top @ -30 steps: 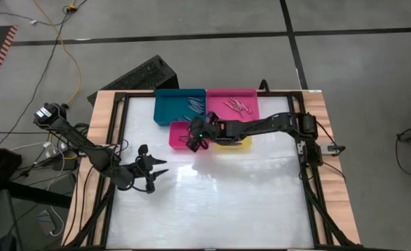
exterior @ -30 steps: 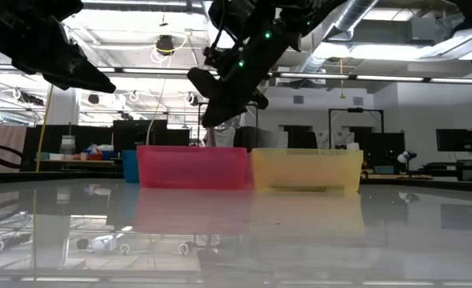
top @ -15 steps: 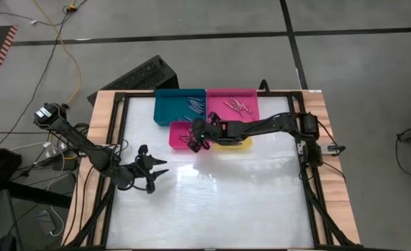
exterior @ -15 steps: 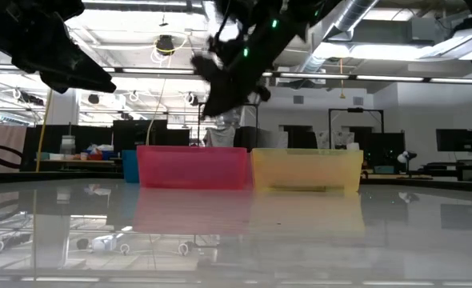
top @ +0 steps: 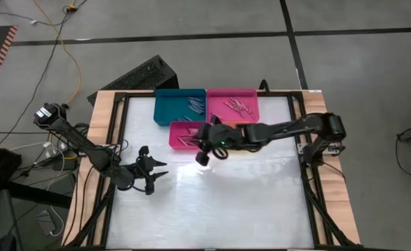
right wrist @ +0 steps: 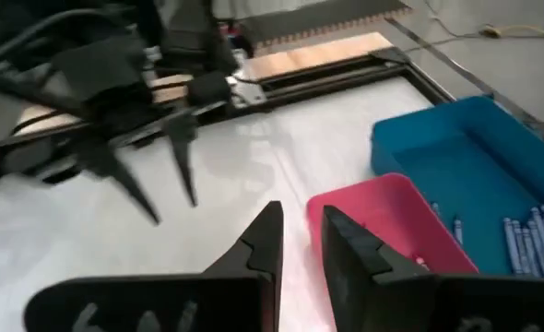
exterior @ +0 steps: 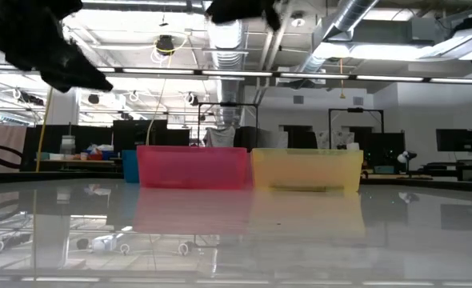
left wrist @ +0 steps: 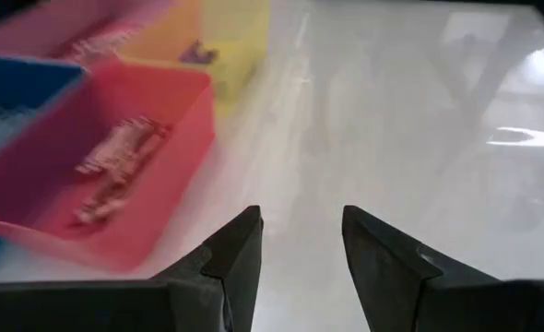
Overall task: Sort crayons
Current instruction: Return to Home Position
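**Homeward, nothing in hand**

My right gripper (top: 203, 156) hangs just before the red rectangular plastic tray (top: 172, 136), fingers slightly parted and empty. The small thin crayons (top: 186, 138) lie inside it. Next I should fold back to rest. My left gripper (top: 148, 172) waits, spread.

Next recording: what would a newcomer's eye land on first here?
Four bright trays cluster at the table's far middle, blue tray, pink tray, red tray and yellow tray, with crayons in them. The right gripper hangs open just in front of them; the left gripper waits open toward the left edge.
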Robot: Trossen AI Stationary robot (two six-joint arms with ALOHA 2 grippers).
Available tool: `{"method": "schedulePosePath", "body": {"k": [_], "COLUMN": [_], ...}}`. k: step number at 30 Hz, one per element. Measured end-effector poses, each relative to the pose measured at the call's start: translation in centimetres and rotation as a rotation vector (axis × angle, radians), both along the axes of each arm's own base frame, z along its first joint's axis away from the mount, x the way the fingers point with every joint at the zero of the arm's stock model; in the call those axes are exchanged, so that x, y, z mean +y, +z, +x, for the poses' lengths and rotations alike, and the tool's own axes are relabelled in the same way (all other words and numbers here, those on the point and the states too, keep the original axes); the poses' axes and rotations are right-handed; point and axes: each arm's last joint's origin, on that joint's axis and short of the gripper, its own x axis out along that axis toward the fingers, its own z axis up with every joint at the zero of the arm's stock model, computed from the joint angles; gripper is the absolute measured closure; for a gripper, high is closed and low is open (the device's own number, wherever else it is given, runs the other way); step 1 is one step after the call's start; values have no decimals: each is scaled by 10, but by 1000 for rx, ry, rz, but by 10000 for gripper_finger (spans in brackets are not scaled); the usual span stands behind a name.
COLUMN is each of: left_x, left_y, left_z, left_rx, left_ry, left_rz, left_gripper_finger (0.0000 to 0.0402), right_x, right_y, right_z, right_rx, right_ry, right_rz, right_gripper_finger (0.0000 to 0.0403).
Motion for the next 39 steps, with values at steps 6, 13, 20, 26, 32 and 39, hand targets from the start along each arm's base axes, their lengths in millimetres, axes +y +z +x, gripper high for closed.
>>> {"method": "schedulePosePath", "body": {"k": [6,13,20,26,32,39], "left_x": [-4,0,28,50,59,61], "left_y": [10,73,109,116,110,104], "left_z": [4,-4,-41,-71,-83,-84], "left_rx": [-70,-291,-433,-488,-478,-429], "left_ry": [-54,-157,-121,-111,-81,-61], "left_rz": [-69,-56,-31,-63,-60,-44], "left_gripper_finger": [260,260,260,260,260,260], "right_x": [31,36,32,36,30,23], "right_y": [34,83,116,104,54,1], "right_z": [-34,-91,-162,-216,-245,-262], "right_rx": [-33,-142,-199,-246,-291,-467], "right_ry": [113,156,108,8,-53,21], "right_rz": [-39,-31,-54,-80,-47,6], "right_gripper_finger": [331,331,331,331,331,331]}}
